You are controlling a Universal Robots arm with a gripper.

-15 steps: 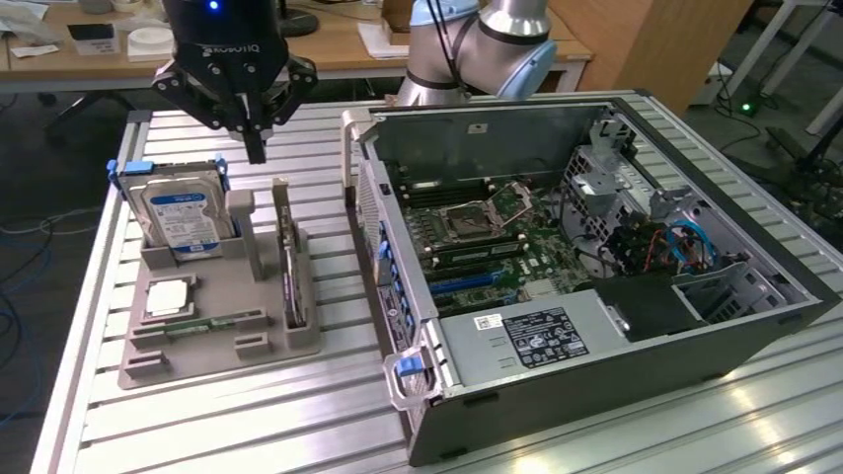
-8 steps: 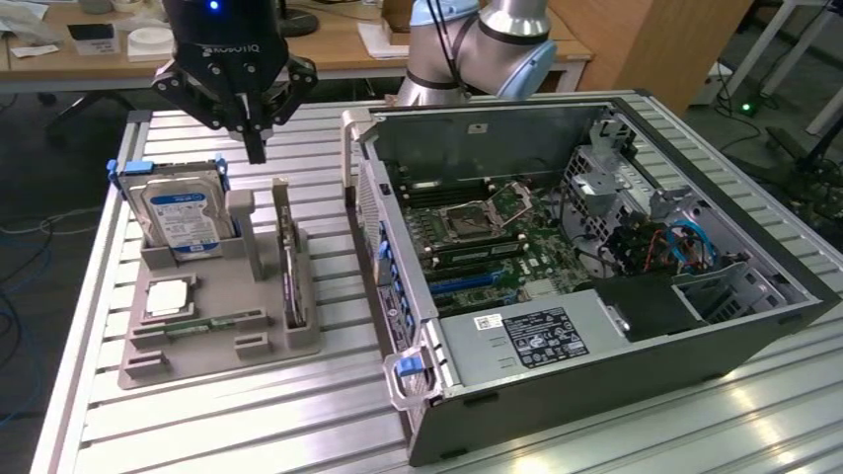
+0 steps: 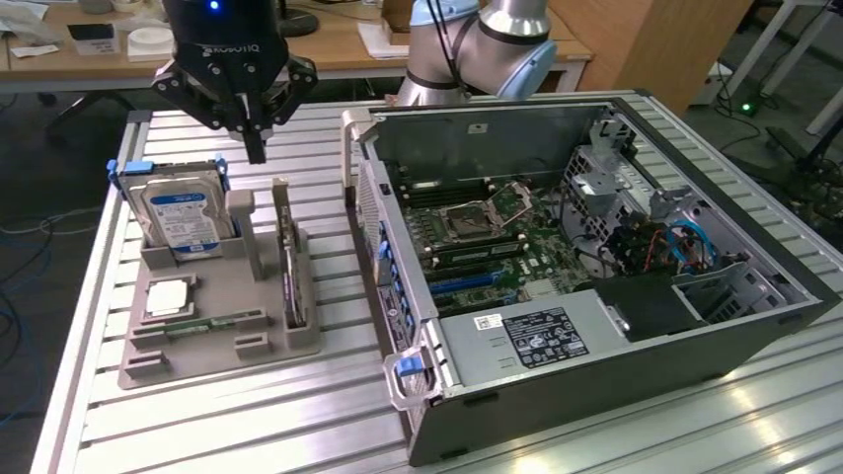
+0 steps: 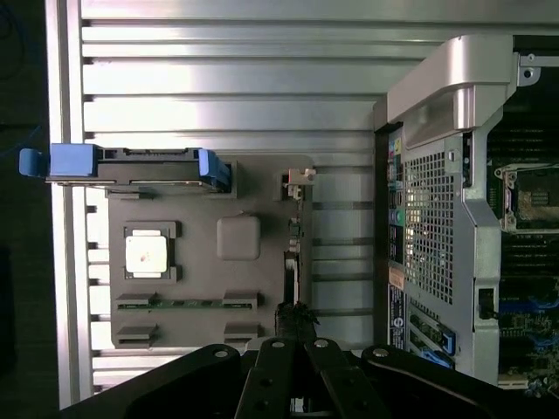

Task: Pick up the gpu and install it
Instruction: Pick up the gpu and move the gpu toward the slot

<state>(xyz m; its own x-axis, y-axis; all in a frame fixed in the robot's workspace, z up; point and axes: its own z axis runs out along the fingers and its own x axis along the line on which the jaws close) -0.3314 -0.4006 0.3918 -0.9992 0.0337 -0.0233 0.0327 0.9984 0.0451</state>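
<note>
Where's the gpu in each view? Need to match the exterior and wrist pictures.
Exterior view: the gpu, a thin dark card with a silvery end bracket, stands on edge in the grey holder tray, on the side facing the open computer case.
Wrist view: the gpu appears edge-on, along the tray's edge nearest the case.
Shared landmark: the silver hard drive in blue rails.

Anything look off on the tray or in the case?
Nothing stands out. The gpu stands on edge in its slot on the tray, and the hard drive sits upright in its cradle. The case lies open on its side. The tool hangs shut above the tray, holding nothing.
</note>
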